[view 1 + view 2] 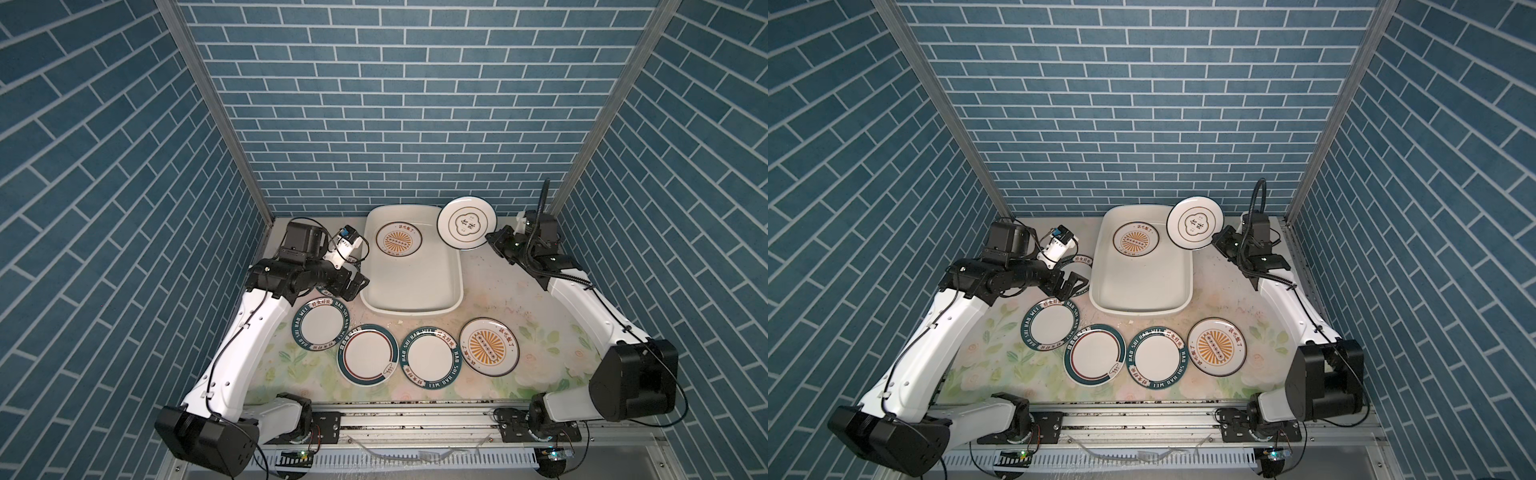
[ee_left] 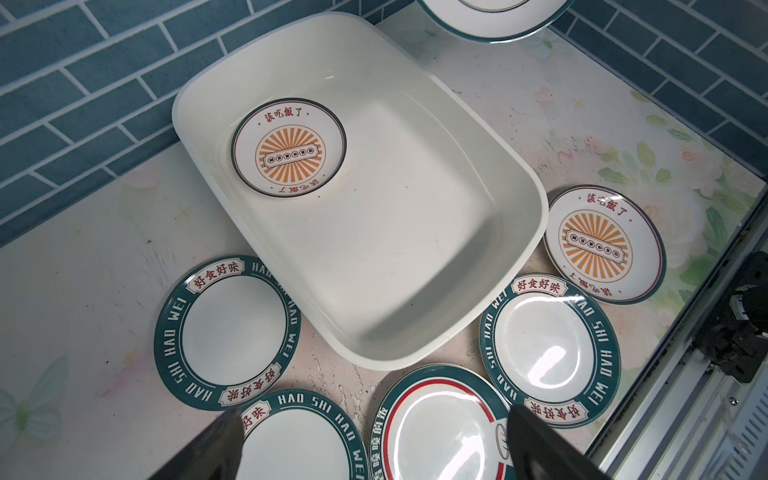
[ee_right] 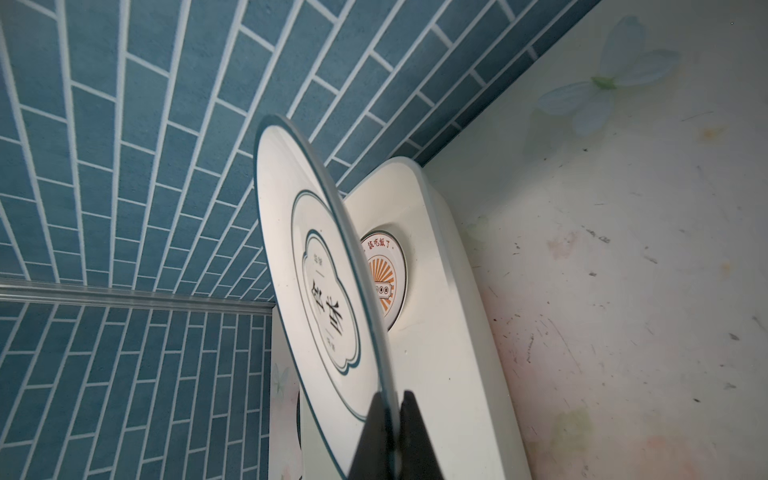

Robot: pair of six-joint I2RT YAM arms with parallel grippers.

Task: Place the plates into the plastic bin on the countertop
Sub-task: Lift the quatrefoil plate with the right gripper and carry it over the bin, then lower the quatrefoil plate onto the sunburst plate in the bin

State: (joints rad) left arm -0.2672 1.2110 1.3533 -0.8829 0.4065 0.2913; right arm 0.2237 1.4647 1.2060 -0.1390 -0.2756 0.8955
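The left arm (image 1: pixel 245 332) and right arm (image 1: pixel 582 307) share glossy white shells between boxy black joint housings, with black cables clipped alongside. A ribbed black hose (image 1: pixel 541 203) tops the right arm at twelve o'clock. The left carries a small white module (image 1: pixel 345 243), perhaps blue-tagged.

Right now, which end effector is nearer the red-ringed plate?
Left. The left end effector hovers open near the red-ringed plate; the right end effector holds another plate past the plastic bin.
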